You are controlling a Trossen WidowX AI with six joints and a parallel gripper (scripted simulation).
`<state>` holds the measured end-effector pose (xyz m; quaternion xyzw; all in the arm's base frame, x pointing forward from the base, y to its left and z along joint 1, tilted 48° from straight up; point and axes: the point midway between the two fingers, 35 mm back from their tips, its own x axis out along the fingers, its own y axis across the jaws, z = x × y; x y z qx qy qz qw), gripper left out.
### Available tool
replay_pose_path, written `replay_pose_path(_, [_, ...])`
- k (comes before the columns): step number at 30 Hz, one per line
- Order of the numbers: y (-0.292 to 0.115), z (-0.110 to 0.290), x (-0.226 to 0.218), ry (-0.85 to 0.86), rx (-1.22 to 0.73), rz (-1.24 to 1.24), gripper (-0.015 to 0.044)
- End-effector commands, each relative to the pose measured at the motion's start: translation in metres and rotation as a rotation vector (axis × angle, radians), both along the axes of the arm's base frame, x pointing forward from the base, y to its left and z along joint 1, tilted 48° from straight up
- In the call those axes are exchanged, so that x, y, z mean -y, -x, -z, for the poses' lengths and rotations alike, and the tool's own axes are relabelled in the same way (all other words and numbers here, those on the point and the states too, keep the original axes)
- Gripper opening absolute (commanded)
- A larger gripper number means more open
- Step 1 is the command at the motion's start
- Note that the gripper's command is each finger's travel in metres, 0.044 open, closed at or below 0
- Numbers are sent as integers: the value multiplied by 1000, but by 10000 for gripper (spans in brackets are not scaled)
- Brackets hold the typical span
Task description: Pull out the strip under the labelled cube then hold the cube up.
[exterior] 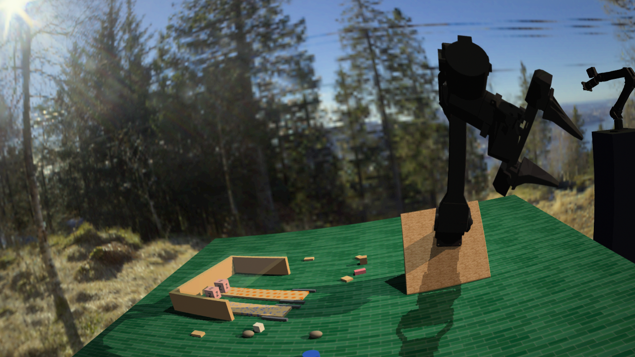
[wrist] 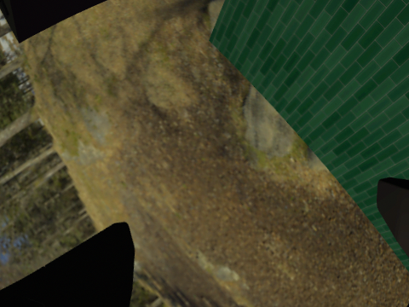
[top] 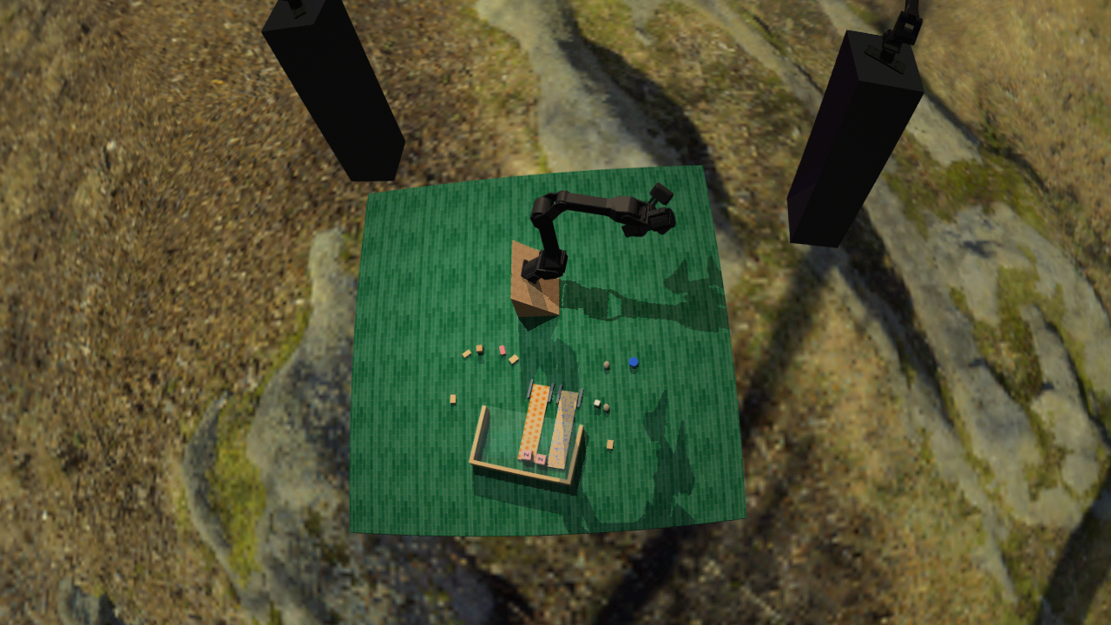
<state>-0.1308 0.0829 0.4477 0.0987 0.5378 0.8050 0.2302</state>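
Two pink labelled cubes (top: 525, 454) (top: 538, 456) (exterior: 211, 291) (exterior: 222, 284) sit side by side at the walled end of an orange dotted strip (top: 534, 419) (exterior: 266, 293). Their letters are too small to read. A grey strip with blue dots (top: 564, 431) (exterior: 257, 309) lies beside it, with no cube on it. Both strips reach out of a three-walled wooden tray (top: 476, 435) (exterior: 202, 305) towards the arm. My gripper (top: 669, 221) (exterior: 569, 159) (wrist: 261, 217) is open and empty. It is high in the air over the table's far right edge, far from the tray.
Small tan and pink blocks (top: 502, 349) (exterior: 359, 270) lie between the tray and the arm's wooden base (top: 534, 299) (exterior: 444, 266). A blue disc (top: 633, 361), two pebbles (top: 607, 364) and a white cube (top: 596, 403) lie right of the strips. Two black pillars (top: 333, 85) (top: 854, 140) stand off the table.
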Motion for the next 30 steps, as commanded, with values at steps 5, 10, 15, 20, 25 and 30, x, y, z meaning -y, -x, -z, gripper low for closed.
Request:
replay_pose_path(5, [-22, 11, -55, -5, 26, 151, 400])
replay_pose_path(10, [-75, 35, -121, -4, 65, 366, 400])
replay_pose_path(15, [-146, 66, -161, 19, 101, 592, 400])
replay_pose_path(20, [-225, 103, -175, 52, 136, 813, 400])
replay_pose_path(25, [-300, 138, -163, 102, 129, 1013, 400])
replay_pose_path(30, [-351, 168, -141, 129, 140, 1154, 400])
